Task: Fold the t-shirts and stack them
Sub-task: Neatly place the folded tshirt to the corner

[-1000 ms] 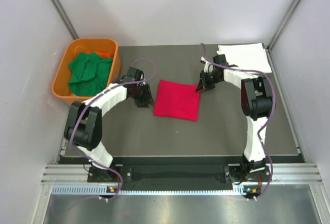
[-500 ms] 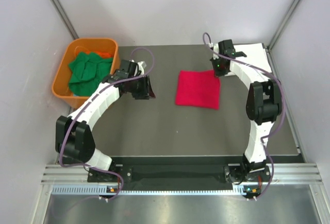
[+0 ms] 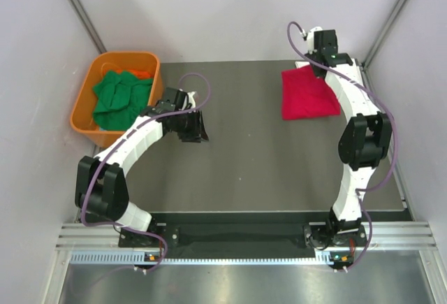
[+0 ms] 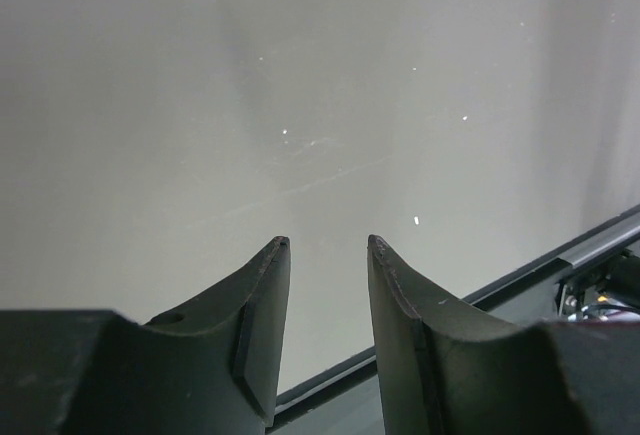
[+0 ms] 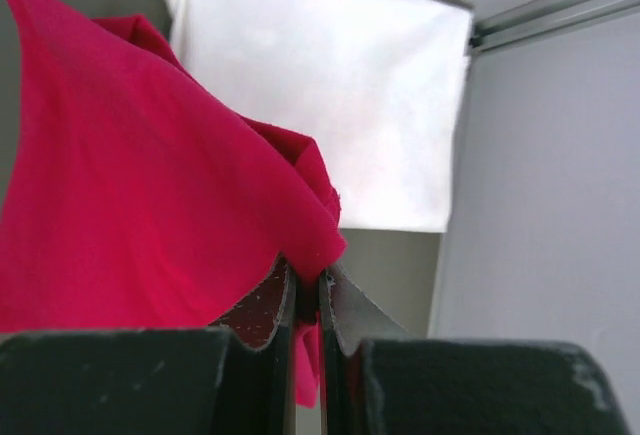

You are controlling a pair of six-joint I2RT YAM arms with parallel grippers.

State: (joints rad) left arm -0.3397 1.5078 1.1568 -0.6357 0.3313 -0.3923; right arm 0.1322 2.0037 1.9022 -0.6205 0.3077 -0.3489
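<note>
My right gripper (image 3: 316, 68) is shut on a corner of the folded bright red t-shirt (image 3: 304, 95) and holds it at the far right of the table; the shirt hangs from the jaws in the right wrist view (image 5: 150, 175). The folded white t-shirt (image 5: 330, 85) lies just beyond the red one in that view; from above it is mostly hidden by the arm and the red shirt. Green t-shirts (image 3: 119, 98) lie crumpled in the orange tub (image 3: 89, 87). My left gripper (image 3: 202, 126) is open and empty beside the tub, its fingertips (image 4: 275, 255) over bare table.
The orange tub stands at the far left of the dark table (image 3: 237, 171). Pale walls close in both sides, and a metal rail (image 5: 560, 10) runs along the right wall near the white shirt.
My right gripper has carried the red t-shirt from the table's middle to the far right, toward the white shirt. My left arm has shifted slightly near the tub.
</note>
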